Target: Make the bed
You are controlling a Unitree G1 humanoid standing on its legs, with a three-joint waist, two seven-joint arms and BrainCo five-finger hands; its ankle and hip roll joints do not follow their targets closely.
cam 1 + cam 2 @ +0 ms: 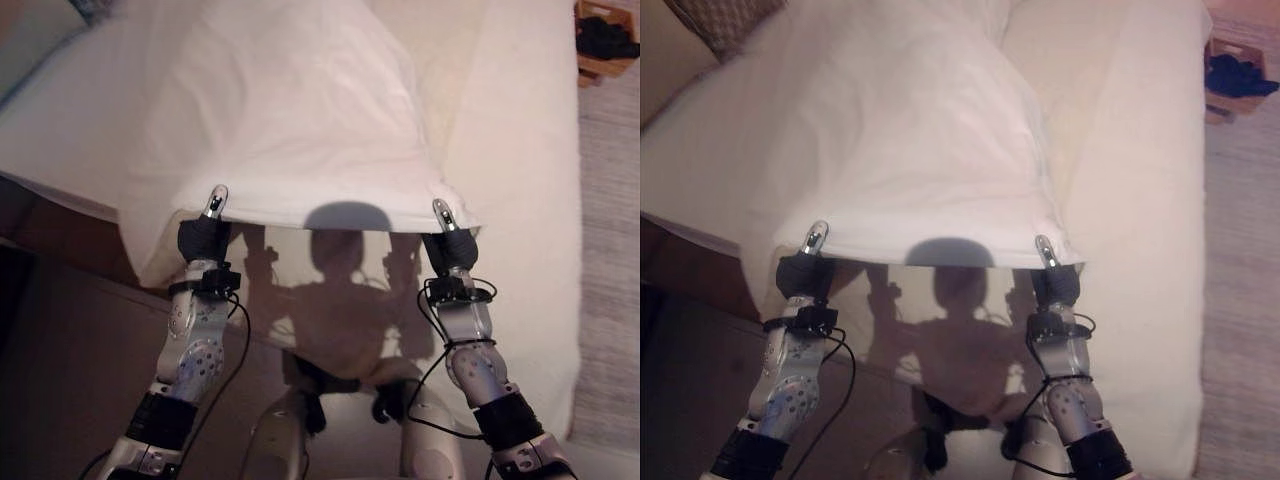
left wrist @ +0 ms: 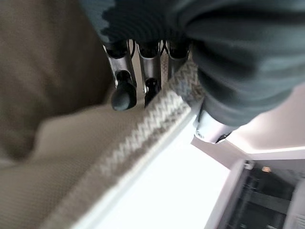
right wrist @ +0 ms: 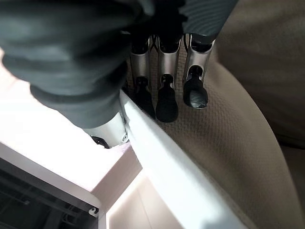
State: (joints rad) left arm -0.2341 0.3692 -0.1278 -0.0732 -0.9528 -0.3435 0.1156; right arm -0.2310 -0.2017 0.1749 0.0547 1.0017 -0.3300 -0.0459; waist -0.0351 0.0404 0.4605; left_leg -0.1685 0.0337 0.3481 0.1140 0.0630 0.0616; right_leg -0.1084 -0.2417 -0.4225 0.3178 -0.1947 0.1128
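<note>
A white blanket [image 1: 300, 110] lies lengthwise over the cream bed [image 1: 520, 150], and its near edge is lifted off the mattress. My left hand [image 1: 205, 238] holds the blanket's near left corner and my right hand [image 1: 450, 243] holds its near right corner. In the left wrist view the fingers [image 2: 123, 93] curl under the woven hem [image 2: 143, 129]. The right wrist view shows that hand's fingers [image 3: 167, 102] curled against the blanket's edge [image 3: 157, 143] in the same way. Bare sheet [image 1: 960, 330] shows between my arms under the raised edge.
A wooden crate [image 1: 605, 40] with dark items stands on the floor at the far right. A woven cushion [image 1: 725, 20] sits at the bed's far left corner. The bed's left side drops to a dark floor [image 1: 60, 350]. Pale wood-grain floor runs along the right.
</note>
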